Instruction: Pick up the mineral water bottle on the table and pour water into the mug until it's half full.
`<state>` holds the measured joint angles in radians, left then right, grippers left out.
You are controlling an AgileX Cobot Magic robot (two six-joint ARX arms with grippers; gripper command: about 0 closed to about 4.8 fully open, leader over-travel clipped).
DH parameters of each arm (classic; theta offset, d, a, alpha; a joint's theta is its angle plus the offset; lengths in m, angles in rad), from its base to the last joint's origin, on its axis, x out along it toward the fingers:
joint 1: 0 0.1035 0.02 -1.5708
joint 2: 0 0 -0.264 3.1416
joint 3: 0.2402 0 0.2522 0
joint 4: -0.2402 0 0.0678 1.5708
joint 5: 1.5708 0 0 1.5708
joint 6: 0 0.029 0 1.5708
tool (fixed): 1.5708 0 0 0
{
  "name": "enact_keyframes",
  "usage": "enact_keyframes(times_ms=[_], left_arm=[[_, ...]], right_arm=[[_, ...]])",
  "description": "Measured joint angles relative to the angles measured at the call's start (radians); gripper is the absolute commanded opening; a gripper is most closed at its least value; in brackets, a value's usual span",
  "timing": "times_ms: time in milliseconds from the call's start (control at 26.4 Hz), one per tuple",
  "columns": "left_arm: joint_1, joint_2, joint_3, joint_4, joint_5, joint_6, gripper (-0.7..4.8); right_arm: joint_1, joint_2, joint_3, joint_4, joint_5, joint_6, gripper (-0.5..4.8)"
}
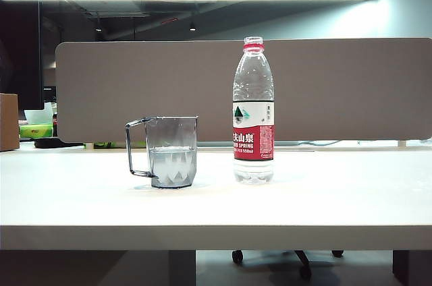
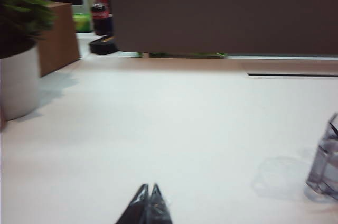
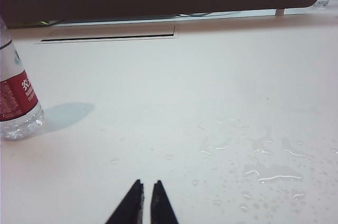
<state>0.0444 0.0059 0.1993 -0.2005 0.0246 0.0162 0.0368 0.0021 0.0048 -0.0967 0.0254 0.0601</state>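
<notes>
The mineral water bottle (image 1: 253, 110) stands upright on the white table (image 1: 324, 198), just right of the clear mug (image 1: 171, 151). Water in the mug reaches about mid-height, and its handle points left. Neither gripper shows in the exterior view. In the left wrist view my left gripper (image 2: 149, 187) is shut and empty over bare tabletop, with the mug (image 2: 325, 168) off to one side and apart from it. In the right wrist view my right gripper (image 3: 147, 183) is shut with nothing between its fingers, and the bottle (image 3: 16, 100) stands well away from it.
A grey partition (image 1: 243, 90) runs along the table's back edge. A white plant pot (image 2: 18, 78), a cardboard box (image 2: 58, 36) and a cola bottle (image 2: 100, 15) stand at the far left. Water drops (image 3: 264, 171) lie on the table near the right gripper.
</notes>
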Motion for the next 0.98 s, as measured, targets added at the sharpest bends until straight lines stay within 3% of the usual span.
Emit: enact_keyframes(times_ms=[151, 303, 681, 794, 983], left_arm=[[0.000, 0.001, -0.101, 0.127, 0.069, 0.019, -0.05], [0.000, 0.001, -0.158, 0.166, 0.078, 0.021, -0.05], [0.000, 0.001, -0.193, 0.168, -0.019, 0.000, -0.05], [0.000, 0.001, -0.193, 0.174, -0.025, -0.055, -0.05], [-0.001, 0.001, -0.193, 0.174, -0.025, -0.062, -0.05]], right_arm=[[0.000, 0.000, 0.000, 0.000, 0.000, 0.000, 0.41], [0.000, 0.000, 0.000, 0.000, 0.000, 0.000, 0.41], [0.000, 0.000, 0.000, 0.000, 0.000, 0.000, 0.41], [0.000, 0.000, 0.000, 0.000, 0.000, 0.000, 0.41], [0.000, 0.000, 0.000, 0.000, 0.000, 0.000, 0.41]])
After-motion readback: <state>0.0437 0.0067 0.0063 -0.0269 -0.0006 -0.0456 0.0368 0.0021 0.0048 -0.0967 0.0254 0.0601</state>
